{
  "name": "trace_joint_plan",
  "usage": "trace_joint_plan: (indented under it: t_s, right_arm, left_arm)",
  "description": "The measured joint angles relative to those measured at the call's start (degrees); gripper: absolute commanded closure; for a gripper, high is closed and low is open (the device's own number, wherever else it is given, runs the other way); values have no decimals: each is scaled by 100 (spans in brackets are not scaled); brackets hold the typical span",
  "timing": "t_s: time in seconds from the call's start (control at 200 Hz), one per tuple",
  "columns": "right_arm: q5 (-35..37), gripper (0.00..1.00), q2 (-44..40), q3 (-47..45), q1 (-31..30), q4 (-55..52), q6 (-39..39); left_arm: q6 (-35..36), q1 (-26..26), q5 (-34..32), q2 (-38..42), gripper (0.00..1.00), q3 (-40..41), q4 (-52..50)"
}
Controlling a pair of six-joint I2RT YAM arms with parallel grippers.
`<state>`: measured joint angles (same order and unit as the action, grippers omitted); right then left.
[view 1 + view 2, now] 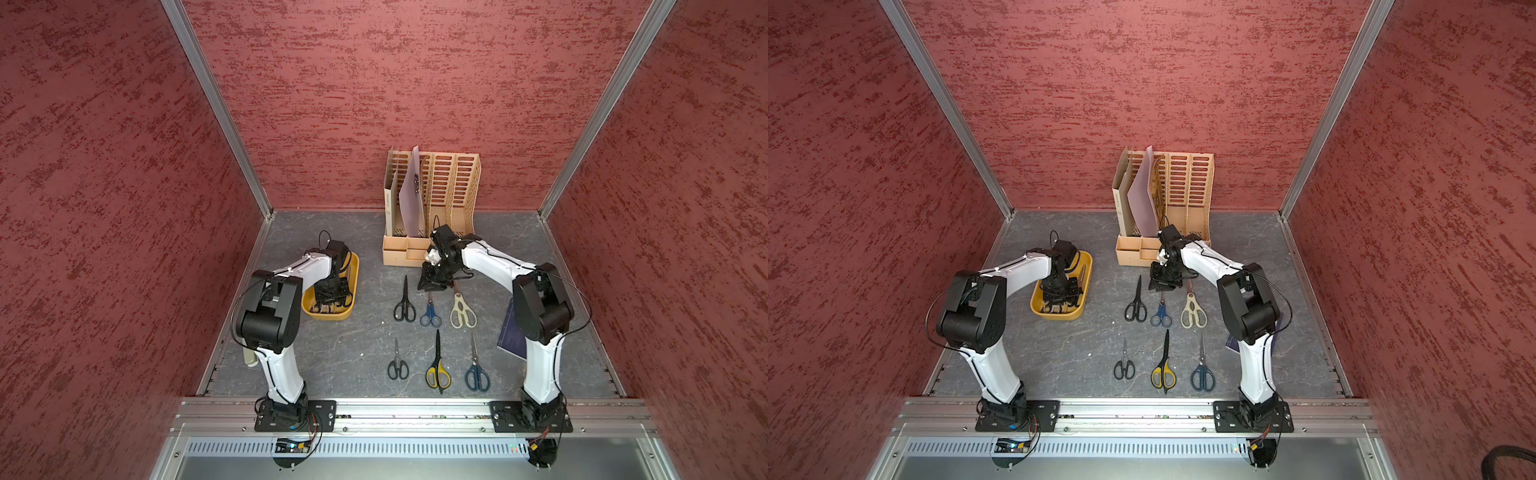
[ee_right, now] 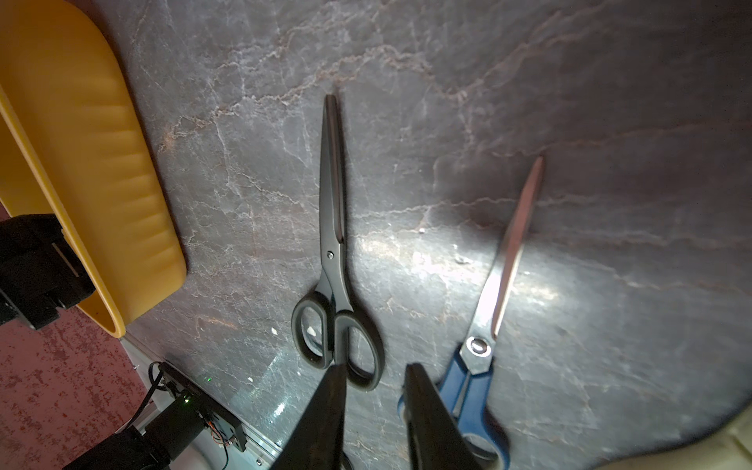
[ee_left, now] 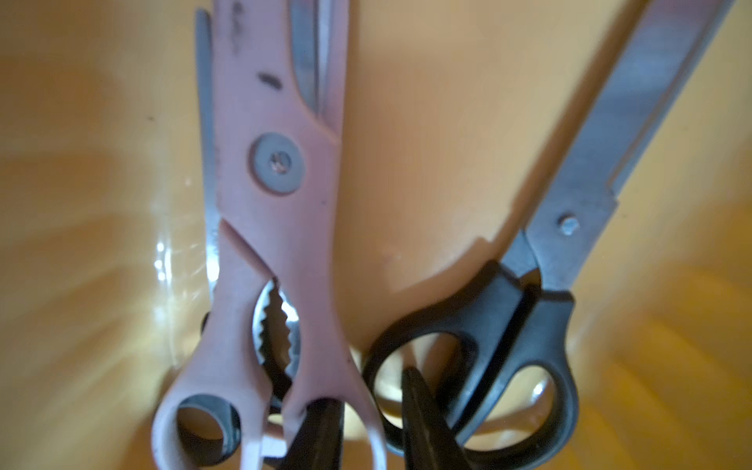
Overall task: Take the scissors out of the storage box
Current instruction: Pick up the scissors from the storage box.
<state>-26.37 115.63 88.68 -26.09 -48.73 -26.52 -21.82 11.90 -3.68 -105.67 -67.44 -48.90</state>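
The box [image 1: 328, 316] sits on the left of the table [image 1: 353, 361]. Its long axis runs from the robot toward the back wall.

The left gripper [image 1: 330, 296] reaches down into the box. In the left wrist view, pale shears [image 3: 280, 203] lie lengthwise on the box floor. Their handles are at the near end and their blades point to the far end. A steel blade shows from under them. Beside them a black-handled pair [image 3: 529, 325] lies the same way, angled slightly off. One left finger [image 3: 317, 435] stands inside a loop of the pale shears and the other is inside a loop of the black-handled pair. The loop rims lie between the fingers, but I cannot tell whether they squeeze them.

Six pairs lie flat on the table in two rows, every tip toward the back wall:
- **Far row:** long black pair [image 1: 405, 305], blue pair [image 1: 430, 314] and cream shears [image 1: 462, 311].
- **Near row:** small black pair [image 1: 397, 363], yellow pair [image 1: 437, 368] and dark blue pair [image 1: 476, 372].

The right gripper [image 1: 434, 284] hangs over the blue pair's blades. Its fingers [image 2: 321, 419] are slightly apart and hold nothing.
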Motion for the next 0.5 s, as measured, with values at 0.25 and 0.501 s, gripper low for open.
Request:
trace_joint_plan:
  t_s: [0.25, 0.501]
  right_arm:
    - [0, 71, 0, 0, 0, 2, -2]
    - [-2, 71, 101, 181, 0, -2, -26]
  left_arm:
    - [-85, 11, -35, 9, 87, 15, -42]
    - [-46, 15, -116, 22, 84, -52, -271]
